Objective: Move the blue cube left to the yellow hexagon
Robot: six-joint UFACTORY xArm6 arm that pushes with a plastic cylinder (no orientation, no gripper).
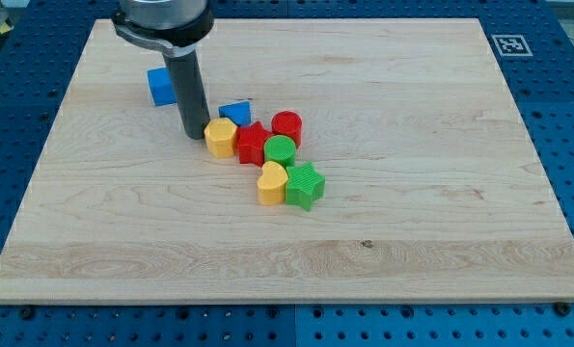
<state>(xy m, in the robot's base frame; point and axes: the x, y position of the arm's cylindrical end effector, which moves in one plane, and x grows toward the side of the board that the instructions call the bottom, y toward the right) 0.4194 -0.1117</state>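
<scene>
Camera view: blue cube (160,86) sits just upper-left of my tip (196,134), seemingly apart.

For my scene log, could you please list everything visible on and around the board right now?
blue cube: 1, blue, upper left of the board, partly behind the rod
blue triangle: 1, blue, top of the cluster
yellow hexagon: 1, yellow, the cluster's left end
red star: 1, red, right of the hexagon
red cylinder: 1, red, the cluster's upper right
green cylinder: 1, green, below the red cylinder
yellow heart: 1, yellow, cluster bottom
green star: 1, green, right of the heart
wooden board: 1, light wood, on a blue pegboard
fiducial tag: 1, black and white, top right corner
my tip: 1, dark, just left of the hexagon
</scene>
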